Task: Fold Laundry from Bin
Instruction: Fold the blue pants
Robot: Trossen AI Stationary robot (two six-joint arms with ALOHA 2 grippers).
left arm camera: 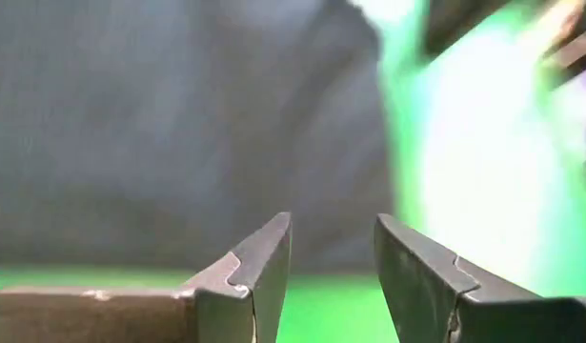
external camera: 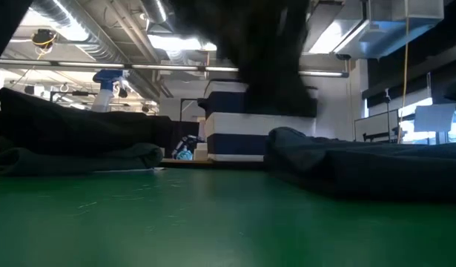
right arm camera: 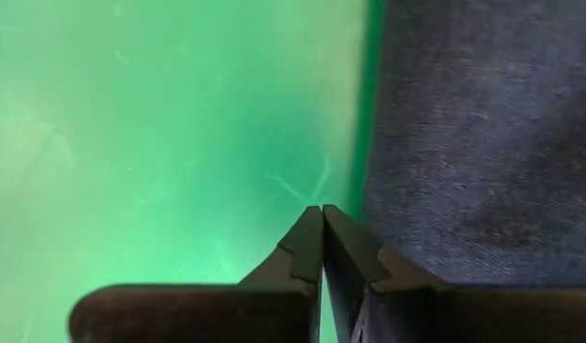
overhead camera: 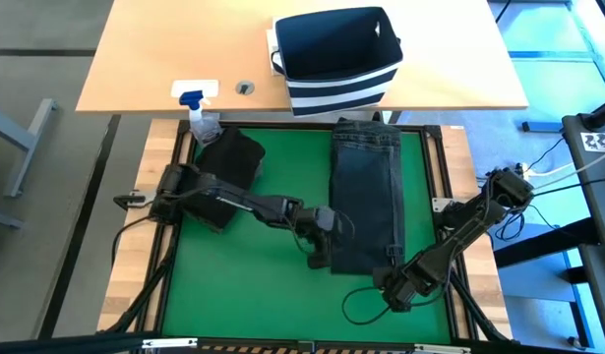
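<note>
Parted gripper (left arm camera: 333,272) facing dark garment (left arm camera: 178,133)

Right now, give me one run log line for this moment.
left gripper: open, at left edge of dark folded garment | right gripper: shut, empty, over green mat beside garment | black garment: folded, mat's far left | bin: behind mat

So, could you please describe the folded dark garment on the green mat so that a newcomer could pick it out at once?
Start from the striped navy bin on the wooden table, then drop straight down onto the green mat. The dark garment lies there as a long flat folded rectangle. Its neighbour, the black garment beside the spray bottle, is a smaller, lumpier bundle.
</note>
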